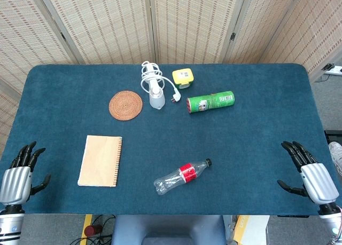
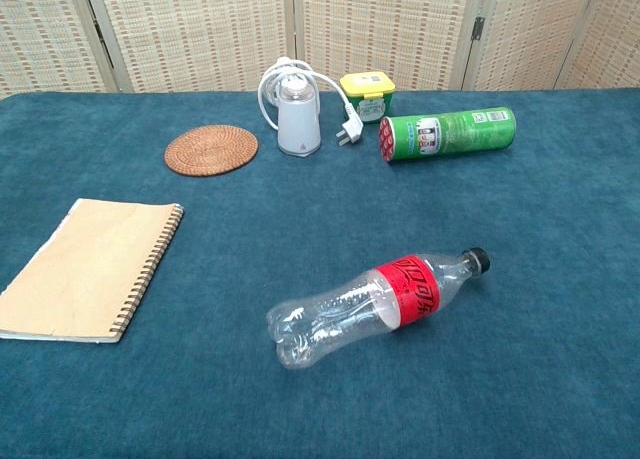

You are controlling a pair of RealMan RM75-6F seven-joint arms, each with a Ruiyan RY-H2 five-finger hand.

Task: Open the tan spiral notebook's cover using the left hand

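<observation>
The tan spiral notebook (image 1: 100, 160) (image 2: 92, 268) lies flat and closed on the blue table, left of centre, its spiral binding along the right edge. My left hand (image 1: 20, 174) hovers at the table's front left corner, well left of the notebook, fingers spread and holding nothing. At the front right corner my right hand (image 1: 309, 172) also has its fingers apart and empty. Neither hand shows in the chest view.
An empty clear bottle with a red label (image 1: 182, 176) (image 2: 372, 304) lies right of the notebook. Further back are a woven coaster (image 1: 125, 104), a white device with cable (image 1: 155, 87), a yellow box (image 1: 183, 77) and a green can on its side (image 1: 210, 102).
</observation>
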